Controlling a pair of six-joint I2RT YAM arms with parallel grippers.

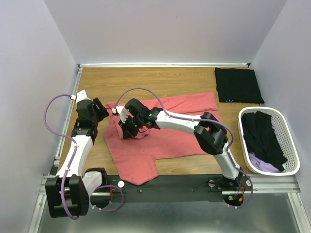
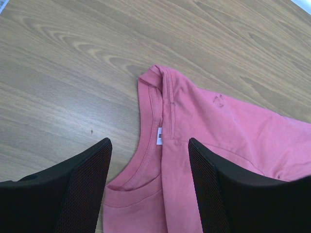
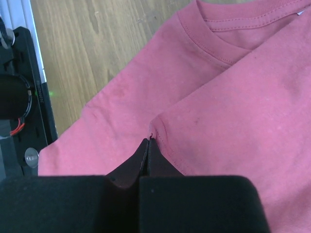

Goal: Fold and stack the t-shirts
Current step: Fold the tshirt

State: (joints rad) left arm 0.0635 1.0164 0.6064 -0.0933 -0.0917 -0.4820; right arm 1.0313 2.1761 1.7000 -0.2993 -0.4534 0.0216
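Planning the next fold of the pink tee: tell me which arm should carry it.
Probably right. The right hand is shut with a fold of the coral-pink t-shirt pinched at its tips, about to let go of it. The left hand hangs open above the collar, gripping nothing.

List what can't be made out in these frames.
- Top external: the right arm covers the middle of the coral-pink t-shirt.
- Top external: in the basket, the black t-shirt buries the lilac t-shirt; garment count unclear.
- Left wrist: neck label print too small.
- Right wrist: right gripper shut at a fold; its own fingers hide any pinched cloth.
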